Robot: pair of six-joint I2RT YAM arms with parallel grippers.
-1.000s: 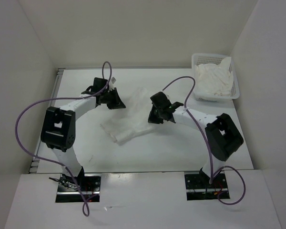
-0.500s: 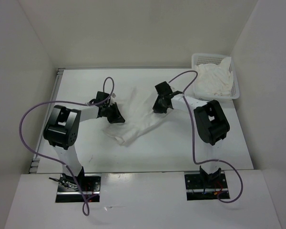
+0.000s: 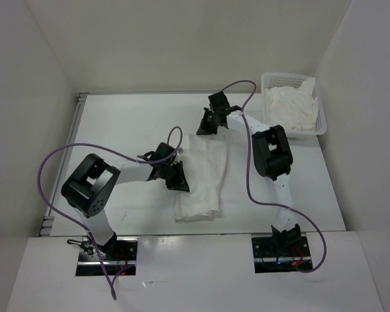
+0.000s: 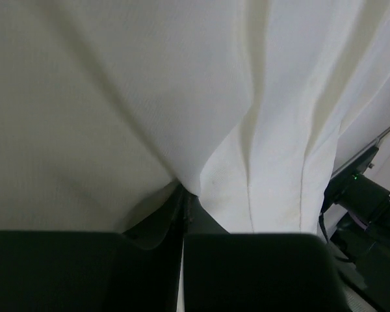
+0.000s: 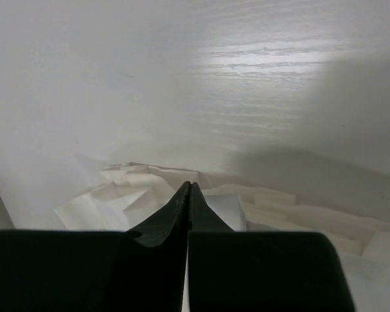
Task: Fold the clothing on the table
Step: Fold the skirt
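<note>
The clothing [image 3: 205, 175] lies in the middle of the worktop [image 3: 130, 123] as a long white strip; in the top view it runs from just above centre down towards the lower middle, and its lower end is squared off and looks doubled over. The left tool [image 3: 180, 182] sits at the strip's left edge, about halfway along it; its arm reaches in from the lower left with a purple cable [image 3: 52, 162] looping over it. The right tool [image 3: 203, 127] is at the strip's upper end, above centre; its arm stretches up the right half of the frame from the base at the lower right.

In the left wrist view the two dark fingers are pressed together with a fold of the clothing [image 4: 117, 97] nipped between their tips; pale fabric with lengthwise creases fills nearly the whole frame and fans out from the pinch; at the lower right edge there is dark hardware with a small green light [image 4: 355, 175].

In the right wrist view the fingers are likewise together, tips meeting just below centre, clamped on a bunched, crumpled edge of the clothing [image 5: 136, 195]; the fabric spreads to both sides of the tips along the lower part of the frame; bare worktop [image 5: 247, 65] fills the upper part.

A white mesh basket [image 3: 325, 120] stands at the upper right corner of the worktop, well apart from the clothing; a white cloth [image 3: 289, 107] is heaped in it and spills over its rim.
</note>
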